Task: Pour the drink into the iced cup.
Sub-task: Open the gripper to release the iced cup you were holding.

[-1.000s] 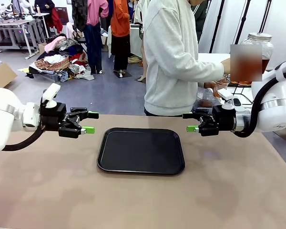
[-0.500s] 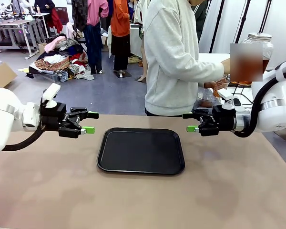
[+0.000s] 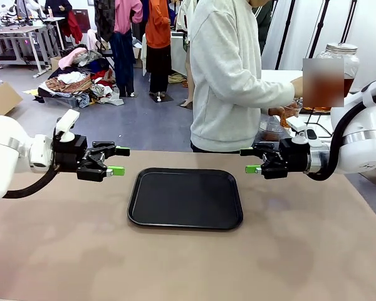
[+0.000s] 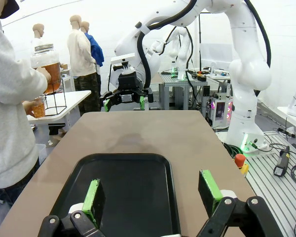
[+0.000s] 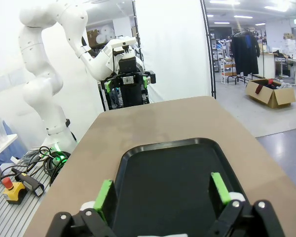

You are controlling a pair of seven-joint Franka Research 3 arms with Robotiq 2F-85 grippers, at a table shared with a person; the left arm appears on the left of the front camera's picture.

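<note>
Meanwhile, little has changed since a second ago: the left gripper [image 3: 120,160] and right gripper [image 3: 248,160] still hover with jaws apart, flanking the black tray [image 3: 185,197]. Beyond the table, a person's hand [image 3: 283,113] holds a cup [image 4: 38,106] at the dispenser [image 4: 48,69] of amber drink [image 4: 53,76]; its tap is hard to make out.

Right wrist camera, looking across the table

The right gripper [image 5: 162,195], its green-padded black fingers [image 5: 105,196] spread wide apart, hangs above the near end of a black rectangular plastic tray [image 5: 173,177] lying on the tan table [image 5: 163,118]. Facing it from the far edge is the left gripper [image 5: 127,81] (also spread), on its white jointed arm [image 5: 49,64].
</note>
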